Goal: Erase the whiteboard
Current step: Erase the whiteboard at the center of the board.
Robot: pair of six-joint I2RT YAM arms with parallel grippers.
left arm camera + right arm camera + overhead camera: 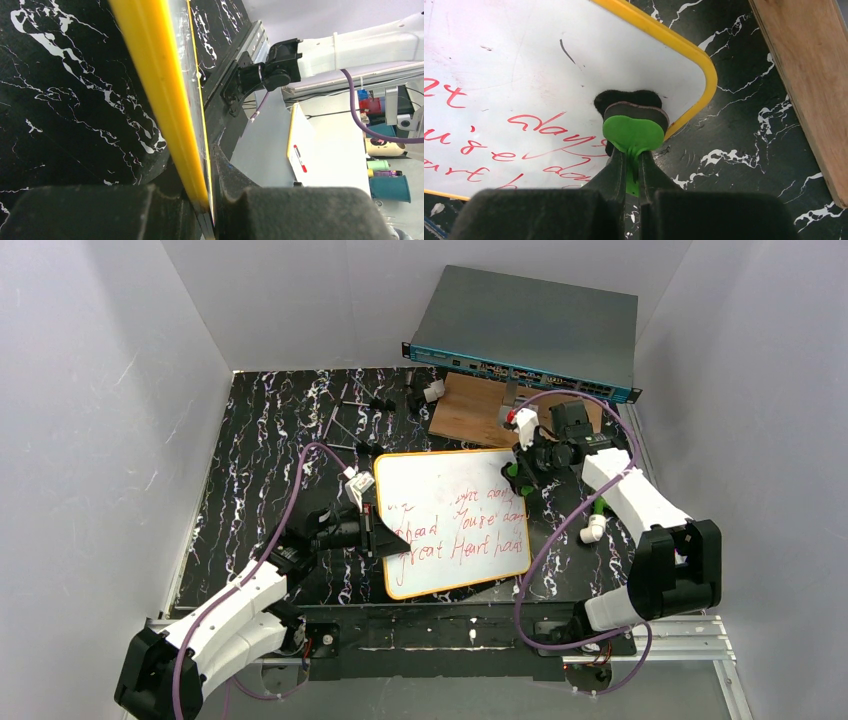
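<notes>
The whiteboard (455,520), white with an orange-yellow frame and red handwriting, is held up above the black marbled table. My left gripper (372,525) is shut on its left edge; in the left wrist view the yellow frame (165,95) runs edge-on between my fingers, with the gripper (212,210) closed on it. My right gripper (524,462) is shut on the green eraser (632,132), whose black felt pad presses on the board's far right corner (694,65). The red writing (539,135) lies just left of the eraser. The whiteboard also fills much of the right wrist view (524,65).
A plain brown wooden board (480,405) lies behind the whiteboard; it also shows in the right wrist view (809,75). A grey and teal network switch (525,332) leans at the back. Small metal parts (375,400) lie at the far left. A white pipe fitting (594,528) lies right of the whiteboard.
</notes>
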